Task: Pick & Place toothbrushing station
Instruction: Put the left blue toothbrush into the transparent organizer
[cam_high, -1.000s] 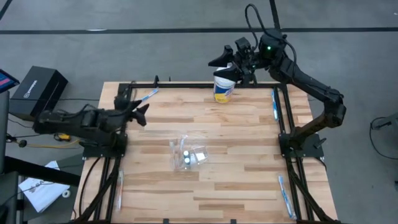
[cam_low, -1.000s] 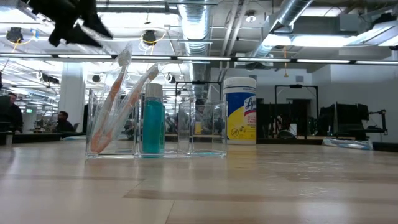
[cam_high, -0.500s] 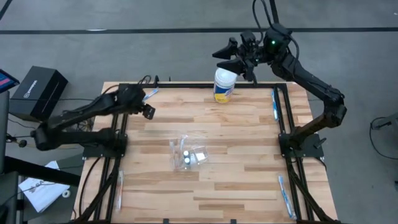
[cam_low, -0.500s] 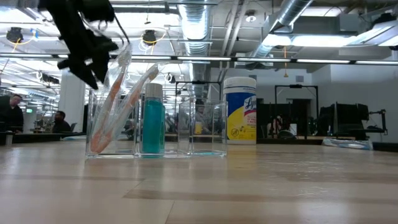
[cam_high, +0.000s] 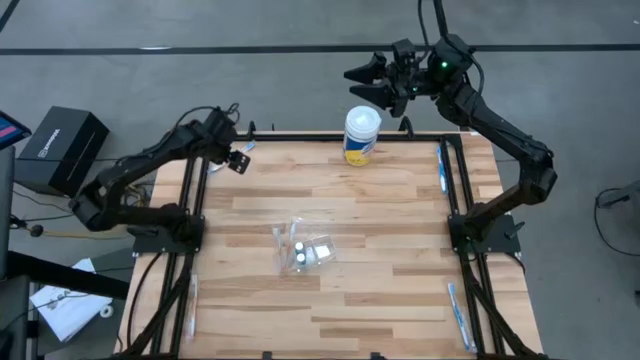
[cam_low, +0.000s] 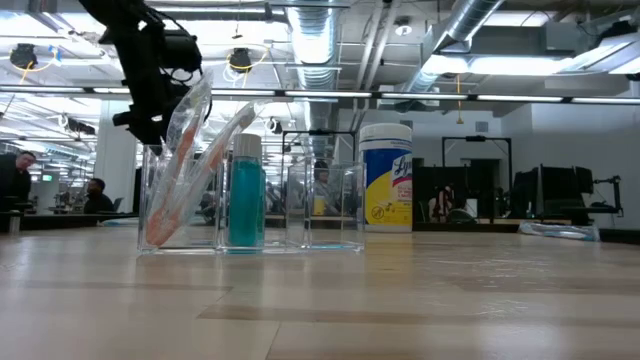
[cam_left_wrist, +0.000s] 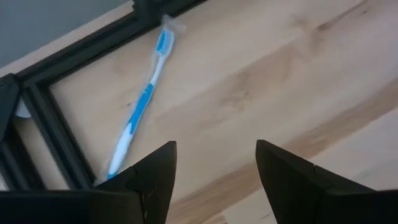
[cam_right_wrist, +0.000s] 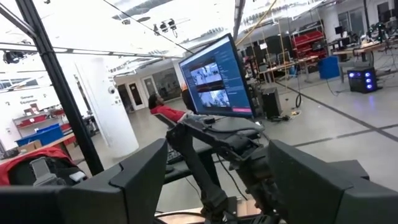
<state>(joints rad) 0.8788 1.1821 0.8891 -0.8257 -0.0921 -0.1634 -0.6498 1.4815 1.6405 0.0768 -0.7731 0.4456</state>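
The left gripper (cam_high: 238, 160) hangs over the table (cam_high: 400, 250) toward its 10 o'clock corner, fingers (cam_left_wrist: 155, 174) spread wide with nothing between them and touching nothing. Bare wood shows in the gap. Just beyond the fingertips a blue toothbrush (cam_left_wrist: 142, 106) in a clear wrapper lies flat on the wood beside the dark frame rail (cam_left_wrist: 81, 59), its head pointing to the 12 o'clock rail. From above the same brush (cam_high: 243, 150) sits at the table's 10 o'clock edge, just beside the gripper.

The right gripper (cam_high: 365, 80) is raised beyond the 12 o'clock edge, above and just past the wipes tub (cam_high: 360, 135), jaws parted and empty, clear of the tub's lid. Its wrist camera looks out into the room, at a monitor (cam_right_wrist: 214, 81) and a person in red (cam_right_wrist: 163, 111).

The tub stands upright at the table's 12 o'clock edge. A clear organiser (cam_high: 303, 247) stands near the centre, slightly toward 8 o'clock. In the low view, the organiser (cam_low: 250, 205) holds wrapped toothbrushes (cam_low: 185, 170) leaning in one end compartment, a teal bottle (cam_low: 246, 195) upright in the next, and the remaining compartments show nothing inside. The left arm (cam_low: 145, 70) shows above the leaning brushes there.

More wrapped brushes lie along the frame: one at 2 o'clock (cam_high: 441, 165), one at 4 o'clock (cam_high: 458, 315).
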